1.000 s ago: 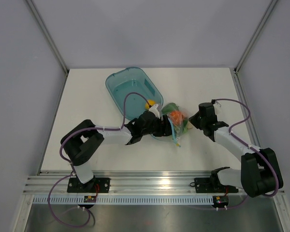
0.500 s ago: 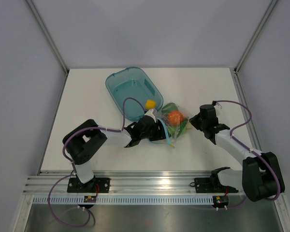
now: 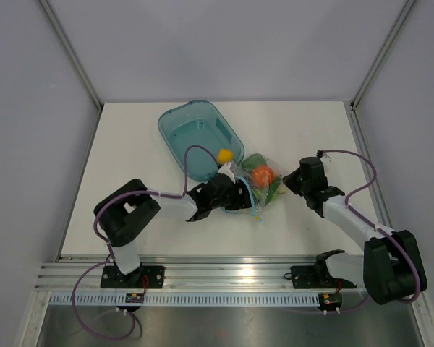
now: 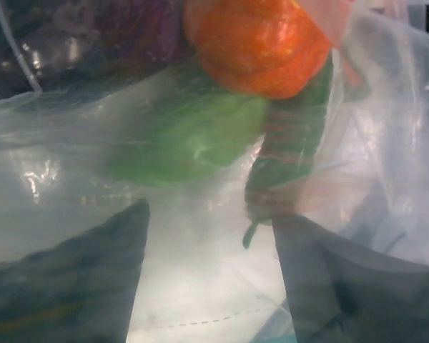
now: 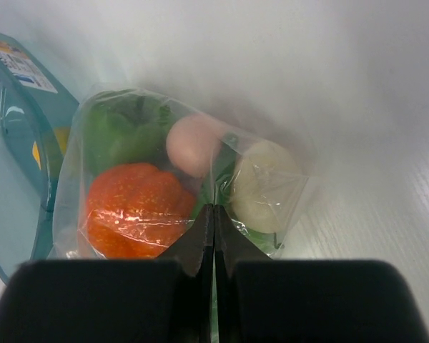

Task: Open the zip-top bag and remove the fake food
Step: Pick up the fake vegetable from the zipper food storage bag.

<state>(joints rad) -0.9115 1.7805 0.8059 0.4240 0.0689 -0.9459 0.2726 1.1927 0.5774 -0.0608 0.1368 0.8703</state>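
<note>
Left gripper (image 4: 209, 214): fingers apart. Crinkled film of the zip-top bag (image 4: 200, 271) lies across and between them. I cannot tell whether either finger is inside the mouth or only pressed against the outer skin.

Right gripper (image 5: 214, 211): fingers pressed together with no gap showing. Their tips meet on the bag's far end, between the orange-red piece (image 5: 136, 207) and the whitish piece (image 5: 264, 186). I judge this a pinch on the film, anchoring that end.

Location of the bag: on the table between my two grippers and touching both. Its long axis runs from the left fingers straight across to the right fingers. The zip strip (image 3: 256, 204) sits at the left gripper's end, just beside those fingers.

Fake food: packed directly ahead of the left fingers, just beyond the tips, with the green pepper (image 4: 193, 139) nearest and the orange-red piece above it. Seen from the right gripper, the same pieces lie immediately past the closed tips. A yellow lemon (image 3: 223, 155) rests outside the bag at the edge of the teal tub (image 3: 181, 126), off to the side of the left gripper.

Assessment: the left arm is nearer the opening, so entry falls to it. The reach should run along the bag's long axis toward the right gripper. Risk: thin film bunching ahead of the fingers rather than parting.
</note>
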